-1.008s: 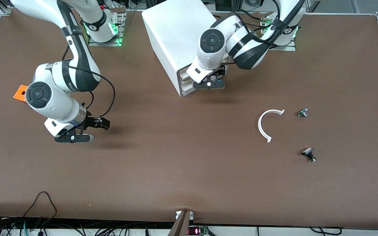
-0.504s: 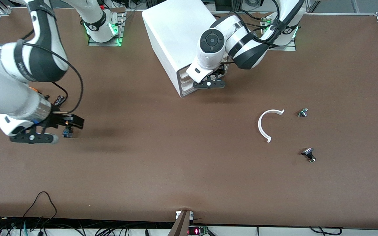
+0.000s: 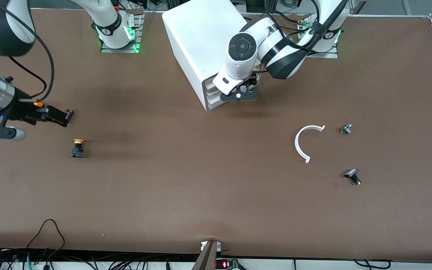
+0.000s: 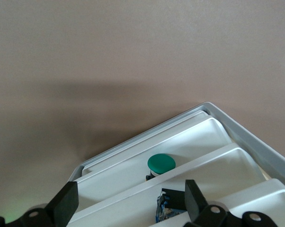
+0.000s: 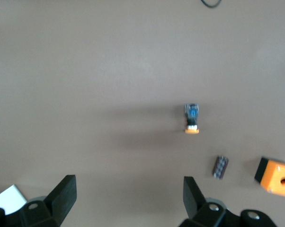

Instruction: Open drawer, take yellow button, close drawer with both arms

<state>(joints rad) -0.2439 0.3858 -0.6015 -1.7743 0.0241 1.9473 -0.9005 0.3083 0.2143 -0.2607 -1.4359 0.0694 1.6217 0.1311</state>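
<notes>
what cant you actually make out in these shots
- Orange cube: mostly covered by the right arm in the front view; seen whole only in the right wrist view.
- Drawer fronts: front view, masked by the left gripper.
- Blue part under the green button: left wrist view, cut by the divider.
- Right gripper: arm cropped by the edge.

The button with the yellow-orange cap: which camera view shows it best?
The right wrist view shows the button best: it lies free on the table, cap and blue-and-black body distinct, toward the right arm's end. The front view shows it smaller. The left wrist view does not show it.
</notes>
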